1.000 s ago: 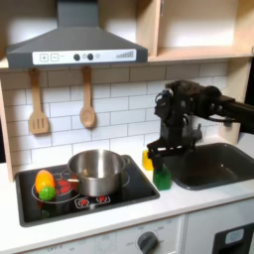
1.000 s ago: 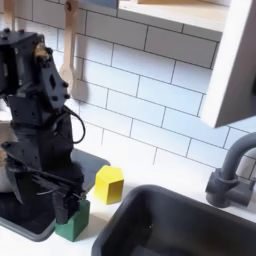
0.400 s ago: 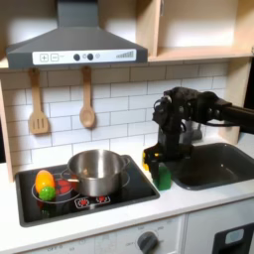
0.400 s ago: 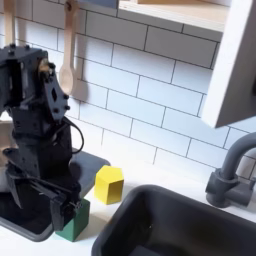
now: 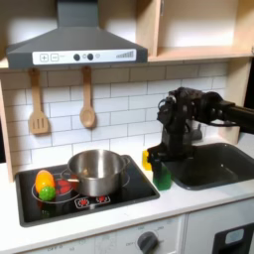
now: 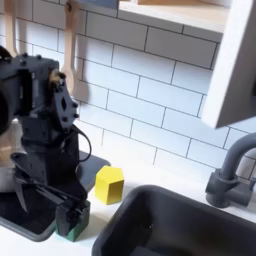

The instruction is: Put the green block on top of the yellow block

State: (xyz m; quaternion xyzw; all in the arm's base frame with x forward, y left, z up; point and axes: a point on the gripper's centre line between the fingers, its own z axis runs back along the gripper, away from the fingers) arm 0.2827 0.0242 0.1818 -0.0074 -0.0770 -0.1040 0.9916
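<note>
The grasp is underway: the black gripper sits low with fingers apart astride the small green cube block on the white worktop, just beside the plain yellow cube block; next, clamp and lift.

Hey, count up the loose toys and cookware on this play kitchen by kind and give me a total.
Blocks: 2, the green block under the hand and the yellow block
Steel pots: 1
Toy food pieces: 2
Hanging wooden utensils: 2, a spatula and a spoon
Total: 7
</note>
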